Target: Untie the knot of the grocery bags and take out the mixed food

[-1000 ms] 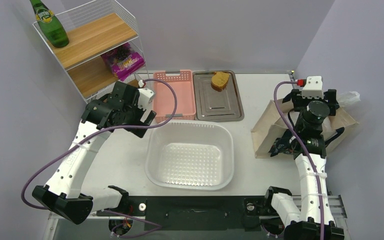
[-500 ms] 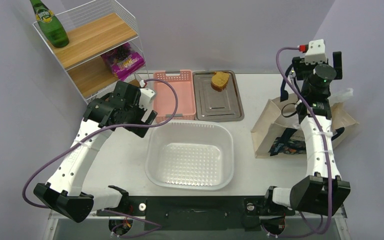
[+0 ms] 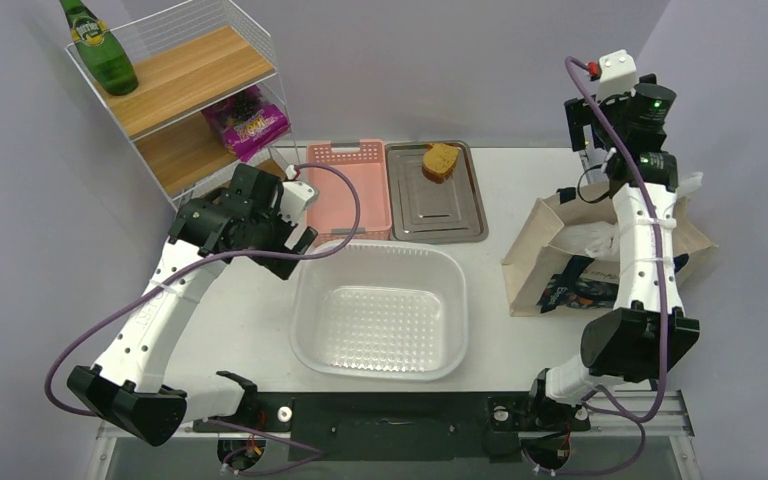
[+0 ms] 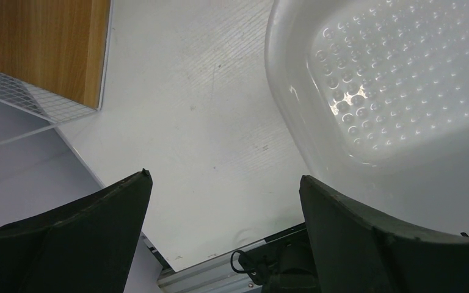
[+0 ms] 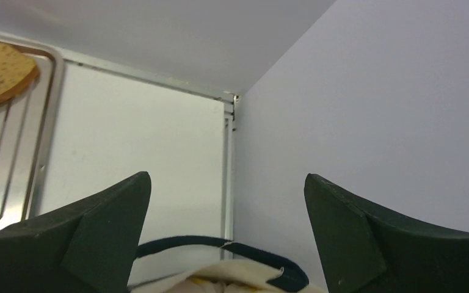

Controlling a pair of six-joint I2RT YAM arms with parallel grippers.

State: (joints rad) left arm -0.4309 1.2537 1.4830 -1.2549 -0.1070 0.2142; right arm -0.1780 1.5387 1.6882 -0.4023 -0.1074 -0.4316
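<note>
The cream canvas tote (image 3: 545, 250) with navy handles lies open at the table's right edge. A whitish plastic bag (image 3: 592, 237) shows inside its mouth. The mixed food is hidden from every view. My right gripper (image 3: 590, 135) hangs high above the tote's far end, open and holding nothing. In the right wrist view, the right gripper (image 5: 226, 176) has a navy handle (image 5: 220, 246) and cream cloth below the gap. My left gripper (image 3: 298, 232) hovers open and empty by the clear tub's (image 3: 380, 310) far left corner. In the left wrist view, the left gripper (image 4: 224, 176) is over bare table beside the tub (image 4: 391, 79).
A pink basket (image 3: 355, 185) and a metal tray (image 3: 440, 210) holding a bread slice (image 3: 441, 160) stand at the back. A wire shelf (image 3: 185, 90) at the back left carries a green bottle (image 3: 100, 50) and a purple packet (image 3: 248, 122). Purple walls close in on both sides.
My right arm has lifted out of the tote and swung up toward the back wall, its jaws widening. The left arm has barely moved.
</note>
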